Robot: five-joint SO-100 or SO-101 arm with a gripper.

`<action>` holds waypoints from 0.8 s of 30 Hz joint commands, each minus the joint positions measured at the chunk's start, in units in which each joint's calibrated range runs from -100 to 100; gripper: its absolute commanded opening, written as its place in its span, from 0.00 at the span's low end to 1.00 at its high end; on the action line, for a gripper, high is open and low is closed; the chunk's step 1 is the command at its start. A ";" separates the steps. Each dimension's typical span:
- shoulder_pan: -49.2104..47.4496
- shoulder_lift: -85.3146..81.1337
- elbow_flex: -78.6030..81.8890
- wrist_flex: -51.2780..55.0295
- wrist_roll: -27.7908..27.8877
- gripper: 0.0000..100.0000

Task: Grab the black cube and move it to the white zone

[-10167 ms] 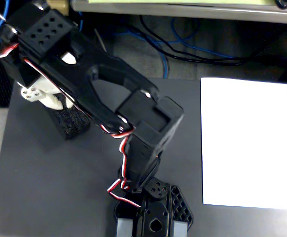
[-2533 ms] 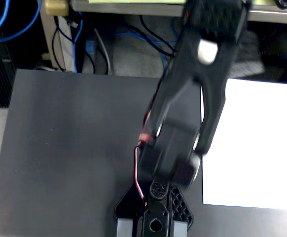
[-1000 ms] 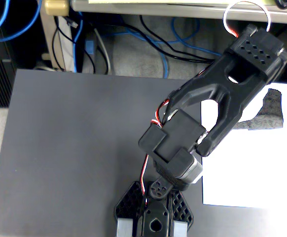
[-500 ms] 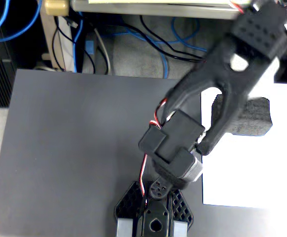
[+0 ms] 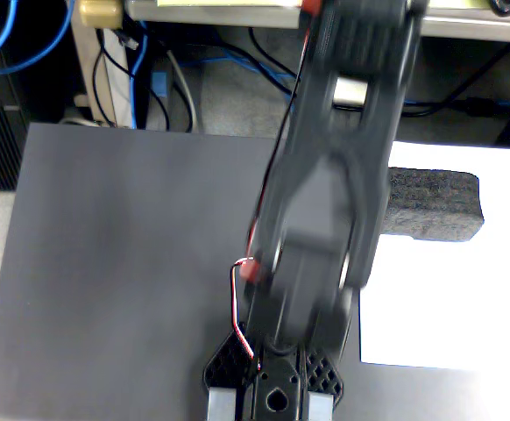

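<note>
1. The black cube (image 5: 435,203) is seen lying on the white zone (image 5: 452,298), near its upper edge.
2. Open grey tabletop (image 5: 123,263) is seen left of the blurred arm (image 5: 334,175).
3. The jaws' state cannot be told.
4. No legible writing is seen.

Black arm (image 5: 325,202) blurred, stretched upward, tool unseen

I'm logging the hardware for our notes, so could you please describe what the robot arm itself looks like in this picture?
In the fixed view, the arm is smooth black plastic, blurred, tapering from a broad upper section. A thin red and black cable loops along its left side near a small red spot. Its black base has a lattice pattern and light metallic tabs. The gripper cannot be made out.
</note>
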 commanded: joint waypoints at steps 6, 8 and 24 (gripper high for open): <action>0.29 -36.95 31.99 -14.86 -0.40 0.29; 0.29 -37.04 40.60 -21.81 -0.29 0.29; 0.36 -63.49 71.97 -24.72 1.49 0.29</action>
